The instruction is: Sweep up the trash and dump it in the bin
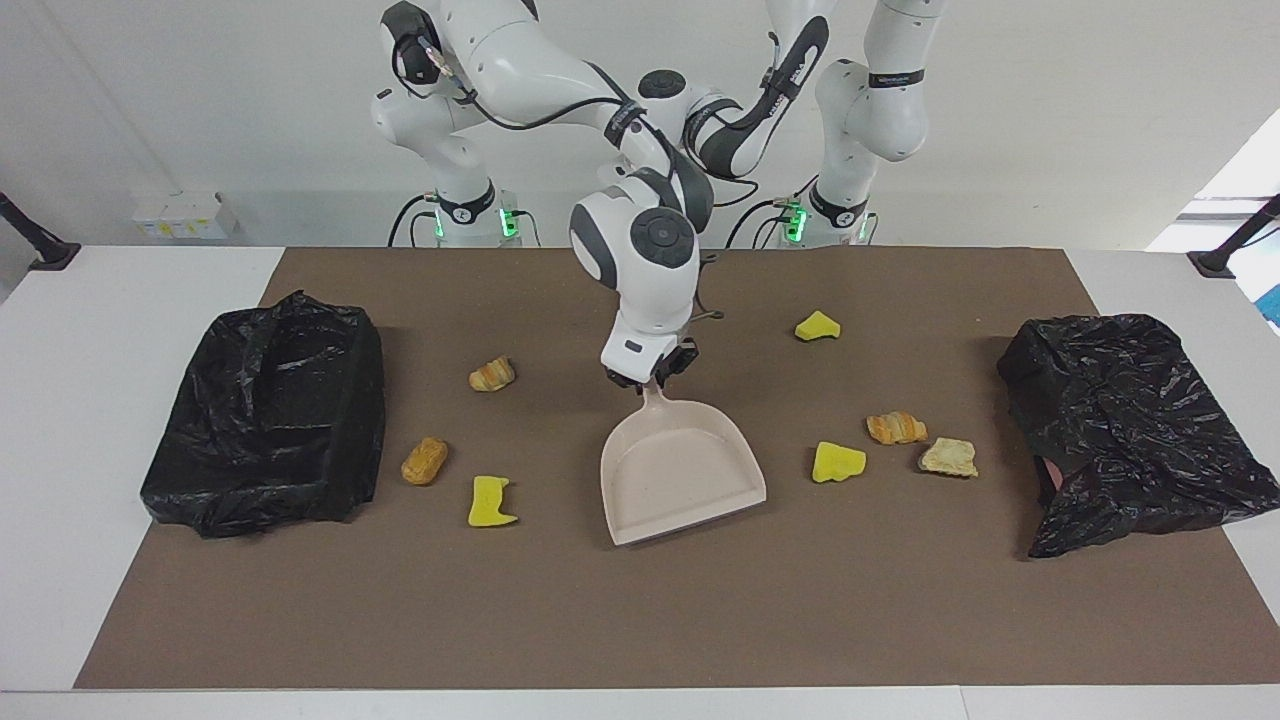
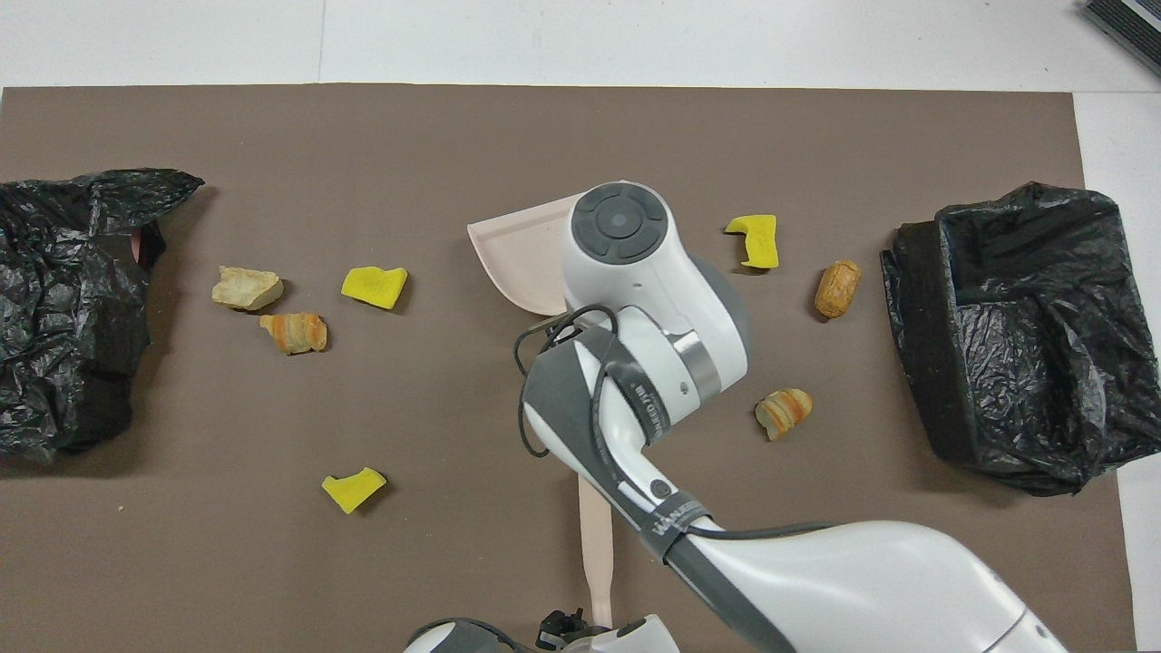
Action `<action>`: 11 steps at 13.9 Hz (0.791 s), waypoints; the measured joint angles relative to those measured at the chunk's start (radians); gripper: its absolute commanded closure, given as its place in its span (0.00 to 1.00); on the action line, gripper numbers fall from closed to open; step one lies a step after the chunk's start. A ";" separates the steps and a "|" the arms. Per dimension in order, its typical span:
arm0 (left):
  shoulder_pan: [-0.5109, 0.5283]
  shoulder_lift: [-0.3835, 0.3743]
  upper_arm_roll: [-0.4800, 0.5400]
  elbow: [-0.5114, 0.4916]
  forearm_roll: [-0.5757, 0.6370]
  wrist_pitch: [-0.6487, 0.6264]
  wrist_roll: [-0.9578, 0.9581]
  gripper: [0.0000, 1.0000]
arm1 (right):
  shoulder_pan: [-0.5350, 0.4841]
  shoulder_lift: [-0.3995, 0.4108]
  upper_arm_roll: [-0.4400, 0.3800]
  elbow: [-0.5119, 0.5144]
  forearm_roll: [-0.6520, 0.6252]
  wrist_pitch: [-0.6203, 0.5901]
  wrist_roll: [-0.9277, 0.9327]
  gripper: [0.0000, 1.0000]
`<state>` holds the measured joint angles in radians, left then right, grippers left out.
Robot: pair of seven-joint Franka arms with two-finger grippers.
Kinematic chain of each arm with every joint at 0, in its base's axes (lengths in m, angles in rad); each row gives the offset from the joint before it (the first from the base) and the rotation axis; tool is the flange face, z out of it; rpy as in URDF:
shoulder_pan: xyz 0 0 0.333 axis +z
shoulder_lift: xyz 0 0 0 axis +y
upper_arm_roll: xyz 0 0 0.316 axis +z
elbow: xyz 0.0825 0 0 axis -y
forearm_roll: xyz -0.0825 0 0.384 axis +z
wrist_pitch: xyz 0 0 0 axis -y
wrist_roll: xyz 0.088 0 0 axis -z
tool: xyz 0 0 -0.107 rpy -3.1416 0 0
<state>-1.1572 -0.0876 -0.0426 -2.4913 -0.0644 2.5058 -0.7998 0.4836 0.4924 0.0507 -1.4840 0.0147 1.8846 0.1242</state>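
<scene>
A beige dustpan (image 1: pixel 682 482) (image 2: pixel 519 263) lies mid-mat, its mouth turned partly toward the left arm's end. My right gripper (image 1: pixel 651 382) is shut on its short handle, and the wrist hides most of the pan from above. Several trash bits dot the mat: yellow chunks (image 1: pixel 817 326) (image 1: pixel 838 462) (image 1: pixel 490 501), croissant-like pieces (image 1: pixel 492 374) (image 1: pixel 896 428), a brown roll (image 1: pixel 425 461) and a tan piece (image 1: pixel 948 457). One bin lined with a black bag (image 1: pixel 270 420) stands at the right arm's end. My left gripper (image 2: pixel 567 628) sits at the near end of a slim beige stick (image 2: pixel 594 544).
A second black-bagged bin (image 1: pixel 1130 430) stands at the left arm's end. The brown mat (image 1: pixel 640 620) covers the table's middle, with white table at both ends. The right arm's forearm (image 2: pixel 816 580) stretches across the near part of the mat.
</scene>
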 measured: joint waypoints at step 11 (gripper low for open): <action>0.000 -0.047 0.011 0.018 0.000 -0.087 -0.007 1.00 | -0.066 -0.069 0.002 -0.187 -0.186 0.187 -0.922 1.00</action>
<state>-1.1571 -0.1342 -0.0317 -2.4730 -0.0643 2.4191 -0.8065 0.4173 0.4231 0.0523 -1.6713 -0.1709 2.0718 -0.7974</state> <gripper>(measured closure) 0.722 0.683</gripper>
